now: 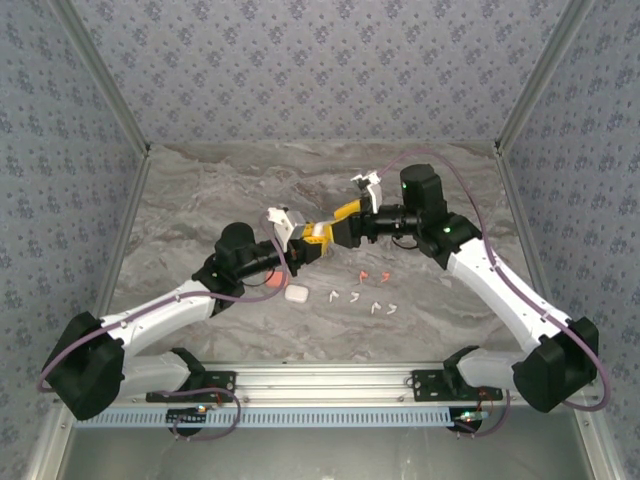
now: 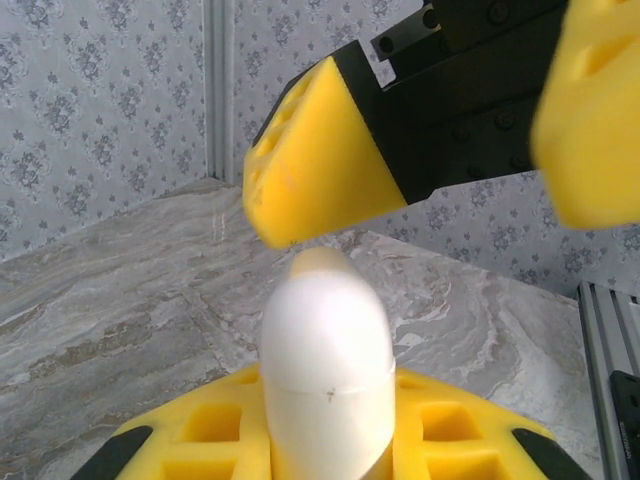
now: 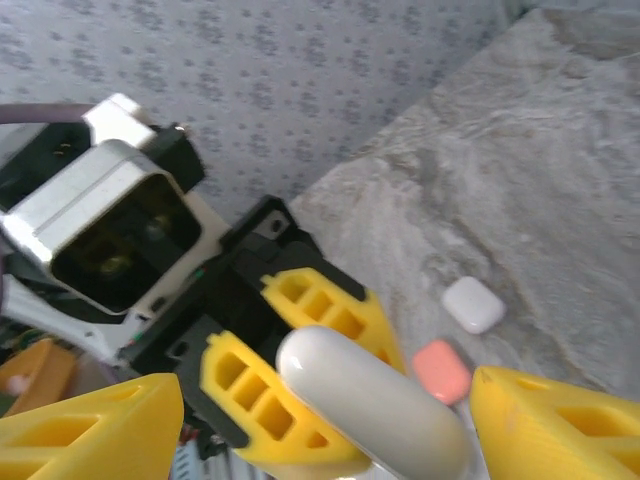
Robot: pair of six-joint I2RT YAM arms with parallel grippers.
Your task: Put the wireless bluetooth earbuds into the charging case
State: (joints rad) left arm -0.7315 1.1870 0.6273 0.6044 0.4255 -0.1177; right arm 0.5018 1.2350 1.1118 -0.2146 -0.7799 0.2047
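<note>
From the top view, the left gripper [image 1: 314, 240] is clamped on a white charging case [image 2: 325, 370] and holds it off the table [image 1: 200, 200]. I'd guess that's so the right gripper [image 1: 338, 228], jaws spread wide, can reach its lid. The earbuds [image 1: 373, 305] lie loose on the table at five o'clock from the case, well apart from both grippers.
</note>
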